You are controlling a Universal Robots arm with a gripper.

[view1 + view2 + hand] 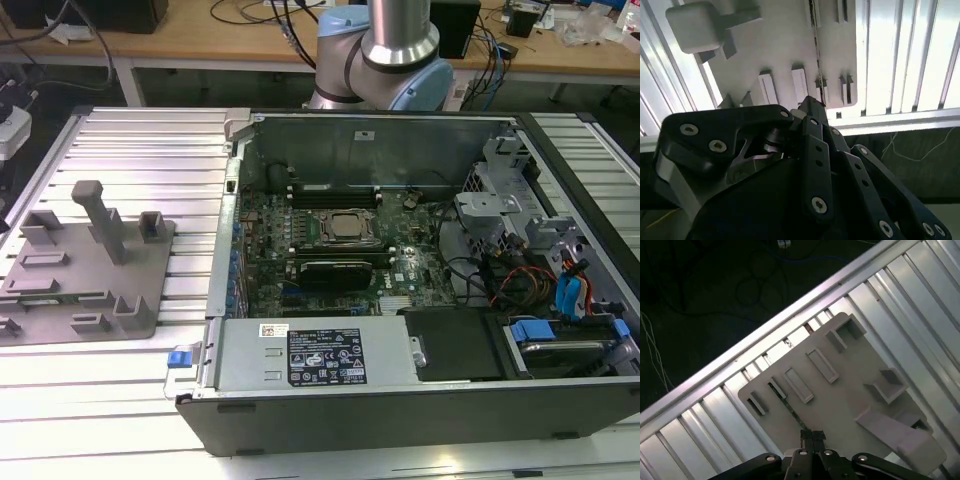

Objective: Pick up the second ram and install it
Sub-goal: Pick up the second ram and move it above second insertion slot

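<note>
Empty: gripper [808, 436] with fingers drawn close together above a thin strip seen edge-on in both wrist views, judged to be the second ram [796, 416].
Long axis of the strip: lying along the plate below.
Fixture plate [850, 410]: grey, directly beneath the tool and well apart from it, with its raised slots and post facing up at the fingertips.
Slatted table [130, 140]: under the plate, spreading beyond it on every side of the tool; open room all round at this height.
Computer case [400, 400]: lid off, off to one side of the tool, at the exterior view's right of the plate; near wall between plate and board, to be cleared from above.
Memory slots [335, 188]: judged goal of the stick, far from the tool, lying lengthwise across the exterior view just beyond the processor [345, 228], so the stick's length to be matched to that line.
Edges near the slots: rear wall of the case just behind, processor just in front.
Drive cage [490, 215]: with its cables, at the slots' far end from the tool; tightest margin judged there.
</note>
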